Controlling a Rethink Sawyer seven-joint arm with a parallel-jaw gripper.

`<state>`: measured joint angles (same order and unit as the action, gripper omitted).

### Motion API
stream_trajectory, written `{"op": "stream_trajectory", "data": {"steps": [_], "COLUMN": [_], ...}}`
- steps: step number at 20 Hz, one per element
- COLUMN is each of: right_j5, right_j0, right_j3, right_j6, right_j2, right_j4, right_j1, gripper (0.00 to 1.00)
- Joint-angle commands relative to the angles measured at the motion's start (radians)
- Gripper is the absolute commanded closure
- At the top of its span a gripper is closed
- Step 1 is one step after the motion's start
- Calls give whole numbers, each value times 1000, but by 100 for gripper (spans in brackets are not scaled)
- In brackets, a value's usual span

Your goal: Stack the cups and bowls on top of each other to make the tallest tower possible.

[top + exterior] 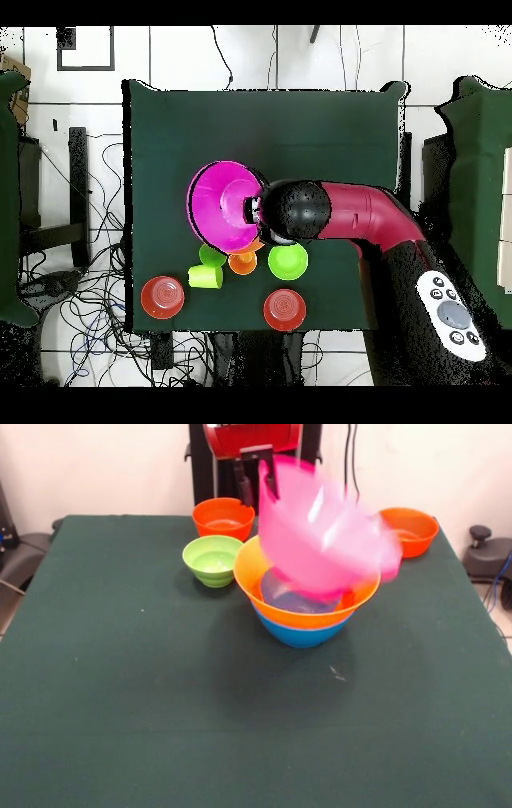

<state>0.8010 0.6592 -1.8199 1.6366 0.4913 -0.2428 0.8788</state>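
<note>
My gripper (260, 474) has opened and let go of the large pink bowl (324, 532), which drops tilted onto the tower. The tower is the yellow-orange bowl (252, 572) nested in a blue bowl (300, 634), with a small bluish bowl (288, 598) inside. In the overhead view the pink bowl (225, 205) covers the tower, and the gripper (258, 210) is at its rim. A green cup (210, 255), a lime-yellow cup (204, 277) and an orange cup (242, 263) lie beside the tower. The cups are hidden in the front view.
A small green bowl (212, 558) (288, 261) and an orange bowl (223, 518) (285, 309) stand near the tower on the robot's side. Another orange bowl (410, 530) (163, 297) stands at a table corner. The arm (345, 212) reaches across the table's edge.
</note>
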Motion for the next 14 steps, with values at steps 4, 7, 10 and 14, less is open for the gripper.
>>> {"op": "stream_trajectory", "data": {"steps": [4, 7, 10, 14], "right_j5": [-50, -52, -63, -52], "right_j0": [-40, -39, -36, -25], "right_j3": [44, 44, 45, 40], "right_j6": [44, 44, 39, 25], "right_j2": [15, 17, 21, 34], "right_j4": [-10, -8, -10, 5], "right_j1": [-49, -49, -53, -37], "gripper": [0, 0, 0, 0]}}
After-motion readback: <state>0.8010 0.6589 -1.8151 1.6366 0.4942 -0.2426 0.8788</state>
